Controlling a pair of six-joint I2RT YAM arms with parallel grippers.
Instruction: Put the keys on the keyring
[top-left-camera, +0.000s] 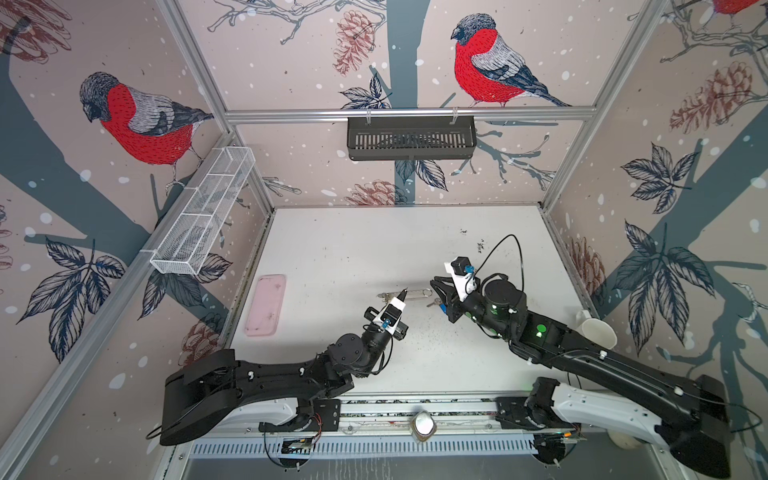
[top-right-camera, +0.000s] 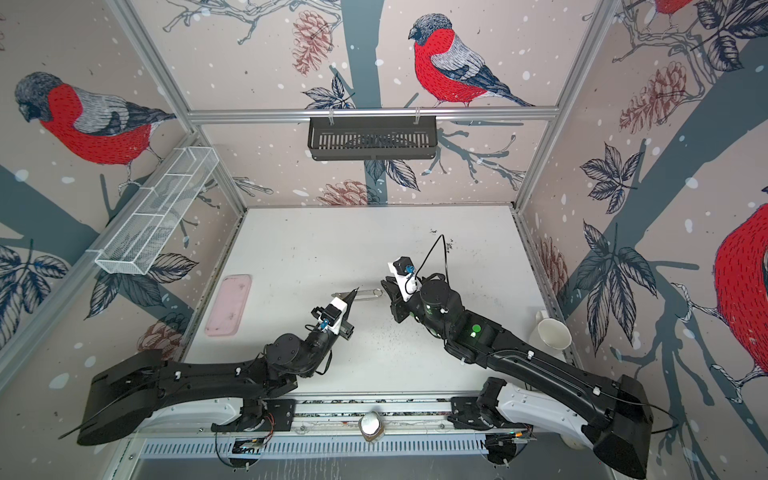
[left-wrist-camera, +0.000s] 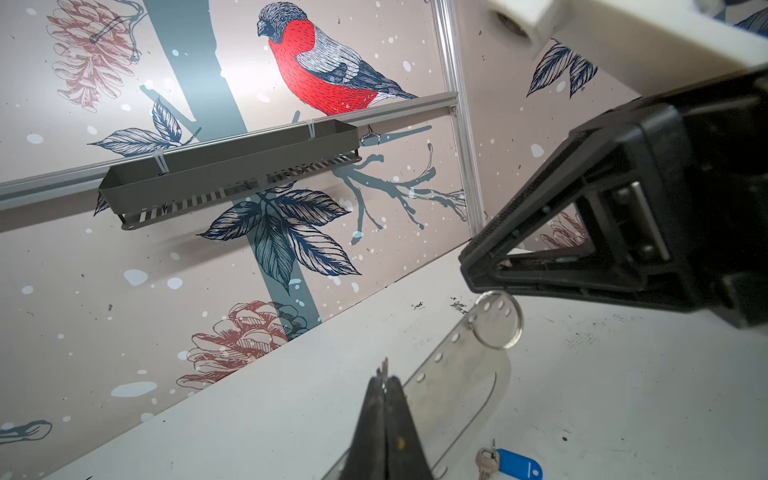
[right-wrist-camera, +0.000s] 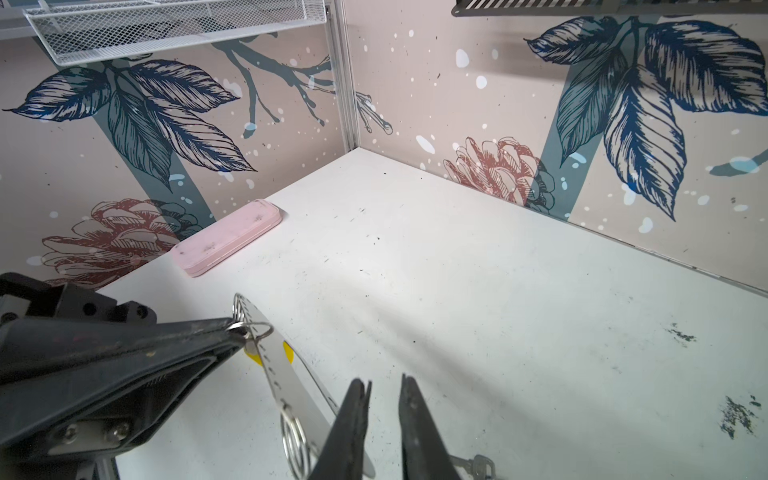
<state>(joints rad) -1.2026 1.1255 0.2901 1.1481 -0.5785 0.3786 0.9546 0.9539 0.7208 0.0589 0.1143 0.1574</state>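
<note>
The left claw (left-wrist-camera: 384, 384) is clamped shut on the middle of the flat grey oval metal keyring (right-wrist-camera: 291, 386) at the middle of the white worktop (right-wrist-camera: 457, 291). The right claw (right-wrist-camera: 384, 384) is slightly parted and empty. The small silver blue-tagged key (left-wrist-camera: 515, 465) nearby is best pinched by the tag, with its hole exposed.

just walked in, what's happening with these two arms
The left gripper is shut on the keyring near its middle. The right gripper sits slightly open beside the ring at one end, holding nothing. The blue-tagged key lies loose on the table near it. A yellow tag shows past the keyring's edge; whether that key is threaded is unclear.
</note>
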